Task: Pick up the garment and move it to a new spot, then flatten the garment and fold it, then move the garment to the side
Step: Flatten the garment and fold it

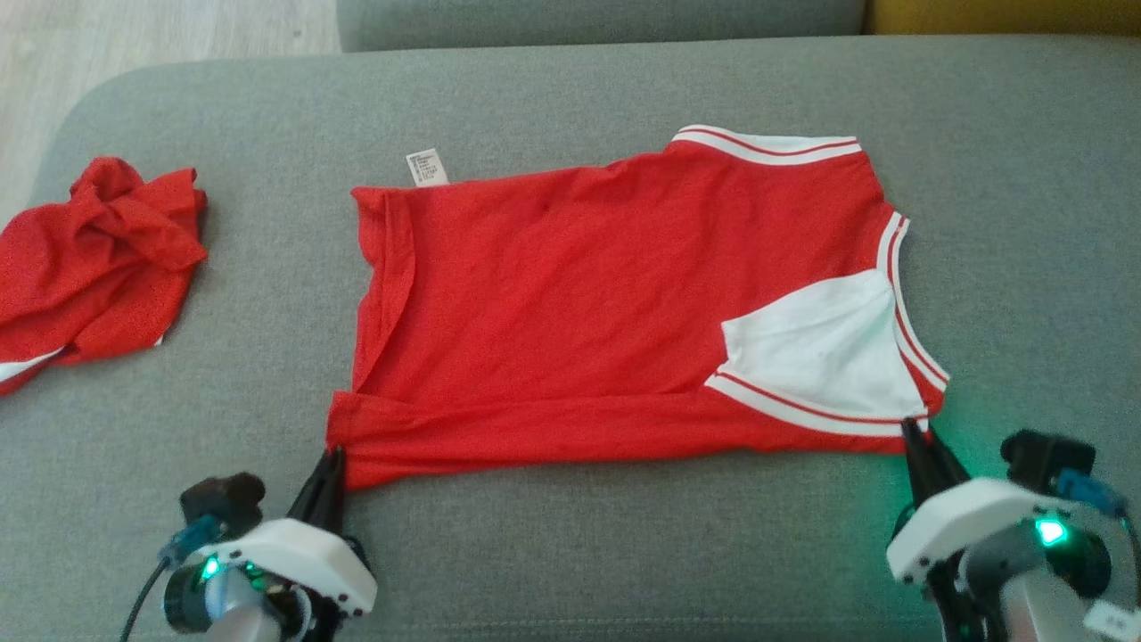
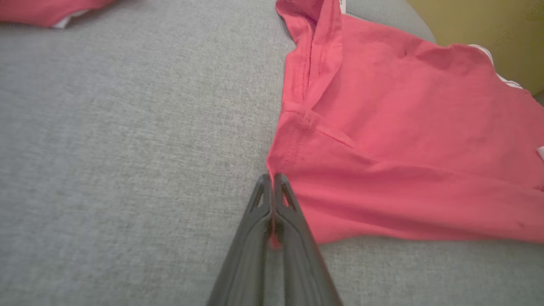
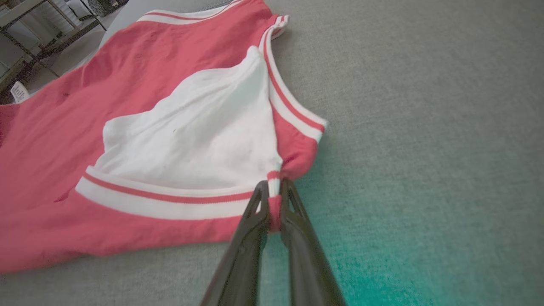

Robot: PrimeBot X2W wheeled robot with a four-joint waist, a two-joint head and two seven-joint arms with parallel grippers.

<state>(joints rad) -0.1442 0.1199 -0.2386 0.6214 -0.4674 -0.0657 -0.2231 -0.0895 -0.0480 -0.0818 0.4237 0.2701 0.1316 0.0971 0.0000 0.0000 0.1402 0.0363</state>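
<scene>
Grey sofa cushion (image 1: 570, 553) under red garment (image 1: 579, 294), white trim, mostly flat; I see left gripper (image 1: 333, 455) and right gripper (image 1: 910, 428) each pinching near corner.

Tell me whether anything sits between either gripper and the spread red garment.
Nothing visible. The left gripper and right gripper are each shut on a near corner of the spread garment. A crumpled red cloth lies apart at the left.

White wrist shells (image 1: 303, 562), green lights (image 1: 1050, 532), dark tapered fingers (image 2: 250, 238)
</scene>
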